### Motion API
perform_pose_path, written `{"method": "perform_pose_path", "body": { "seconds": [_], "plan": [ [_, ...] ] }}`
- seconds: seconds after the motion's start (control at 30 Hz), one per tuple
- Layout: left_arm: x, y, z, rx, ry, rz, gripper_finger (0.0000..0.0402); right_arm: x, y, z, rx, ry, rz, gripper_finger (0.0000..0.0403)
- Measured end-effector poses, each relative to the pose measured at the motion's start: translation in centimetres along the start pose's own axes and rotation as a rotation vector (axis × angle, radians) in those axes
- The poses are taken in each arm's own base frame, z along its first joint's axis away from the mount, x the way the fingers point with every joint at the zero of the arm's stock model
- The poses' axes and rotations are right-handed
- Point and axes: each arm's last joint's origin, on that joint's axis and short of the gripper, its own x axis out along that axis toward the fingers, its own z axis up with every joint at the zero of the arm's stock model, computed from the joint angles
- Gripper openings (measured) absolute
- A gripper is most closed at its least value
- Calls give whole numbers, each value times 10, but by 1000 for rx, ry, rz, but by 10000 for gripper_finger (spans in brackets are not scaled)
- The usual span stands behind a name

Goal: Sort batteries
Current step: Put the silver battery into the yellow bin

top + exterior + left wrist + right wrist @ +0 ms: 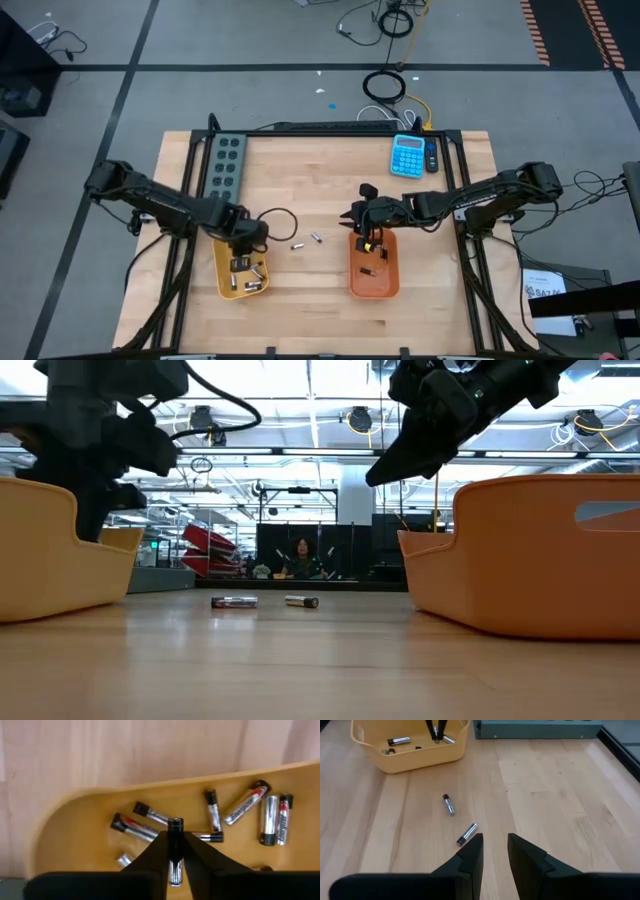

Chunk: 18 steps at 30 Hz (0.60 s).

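Left gripper (175,851) is pinched on a battery (175,847) over the yellow tray (75,820); right gripper (495,851) is spread, pointing toward two loose cells (467,834) mid-table. Light, rigid, slippery cylinders, best gripped mid-body.

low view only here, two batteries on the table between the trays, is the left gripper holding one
observer: yes, the left gripper is shut on a battery, above the yellow tray.
operator: anything in that tray already
observer: several batteries lie on its floor, at least seven.
operator: and the right gripper
observer: the right gripper is open and empty, pointing toward the two loose batteries.
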Motion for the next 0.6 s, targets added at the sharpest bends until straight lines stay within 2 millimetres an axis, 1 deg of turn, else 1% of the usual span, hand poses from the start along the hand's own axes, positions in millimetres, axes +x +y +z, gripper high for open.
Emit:
{"method": "perform_pose_path", "body": {
  "seconds": [0.1,0.17,0.33,0.43,0.5,0.6],
  "plan": [
    [0,-4,-1,-2,0,-5,87,0,0,1,2,-6,0,79],
    [-5,-7,1,3,-5,-16,104,0,0,1,2,-5,0,79],
    [-25,-18,16,44,-91,-71,112,0,0,1,2,-5,0,79],
    [-33,-22,29,52,-202,-60,113,0,0,1,2,-6,0,79],
    [-30,-24,37,54,-265,-49,114,0,0,1,2,-6,0,79],
    [-19,-27,50,56,-318,-38,114,0,-1,1,3,-7,-6,79]
  ]
}}
